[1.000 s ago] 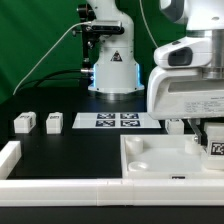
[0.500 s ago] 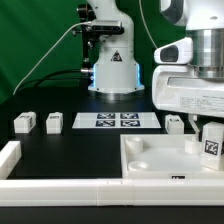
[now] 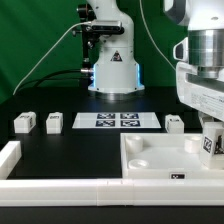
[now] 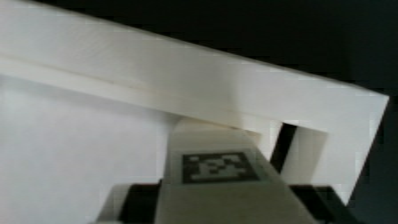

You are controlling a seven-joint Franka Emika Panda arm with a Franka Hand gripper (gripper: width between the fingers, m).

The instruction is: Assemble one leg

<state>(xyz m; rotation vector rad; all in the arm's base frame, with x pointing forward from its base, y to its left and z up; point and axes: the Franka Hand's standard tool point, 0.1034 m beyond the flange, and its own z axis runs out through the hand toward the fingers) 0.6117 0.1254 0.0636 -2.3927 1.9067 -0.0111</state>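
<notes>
Leg (image 4: 217,165) seemingly pinched in claw (image 3: 212,146), over tabletop (image 3: 150,158).

no words, brands or numbers can be read. only black-and-white square tags show: four on the marker board (image 3: 118,121), one on the leg (image 4: 221,165), one on the tabletop's front edge, and perhaps on the three small blocks (image 3: 38,123), too blurred.

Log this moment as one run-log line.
phase: leg insertion | gripper: shut on leg | leg: over tabletop, exterior view's right end | loose legs: on table | marker board: untouched
</notes>
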